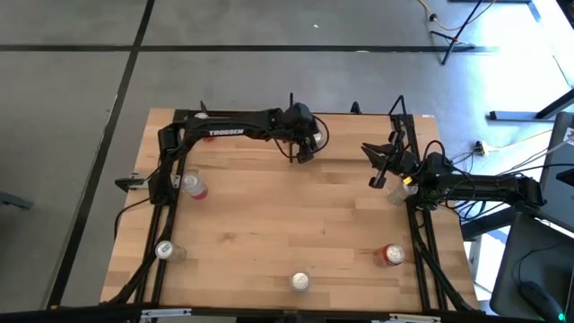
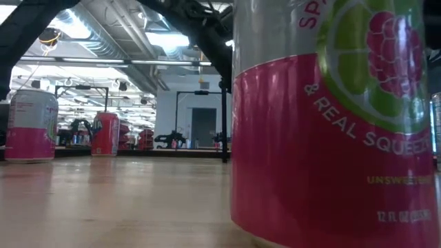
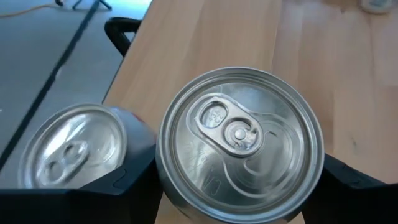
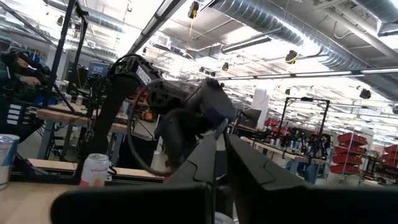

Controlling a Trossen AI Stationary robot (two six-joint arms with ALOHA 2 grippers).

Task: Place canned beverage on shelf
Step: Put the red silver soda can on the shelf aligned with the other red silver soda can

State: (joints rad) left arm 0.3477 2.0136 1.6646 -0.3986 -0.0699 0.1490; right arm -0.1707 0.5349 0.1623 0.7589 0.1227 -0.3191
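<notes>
My left gripper (image 1: 305, 151) reaches along the table's far edge and is shut on a silver-topped beverage can (image 3: 239, 143). In the high view the gripper hides that can. A second can (image 3: 71, 149) with a red side stands just outside one finger. I can see no shelf at the far edge. I cannot tell whether the held can rests on anything. My right gripper (image 1: 378, 169) waits shut at the table's right side, pointing upward. My left gripper pinches the can's side wall (image 3: 163, 186) just below the top rim, one finger (image 3: 134, 186) on each of two opposite sides. The fingers slant down at it from the table's left. The can stands upright, and its own body hides what is under it.
Loose cans stand on the table at the left (image 1: 190, 186), near left (image 1: 166, 251), near middle (image 1: 299, 282), near right (image 1: 390, 256) and beside the right arm (image 1: 401, 190). The near-middle can (image 2: 331, 124) fills much of the low view. The table's middle is bare wood.
</notes>
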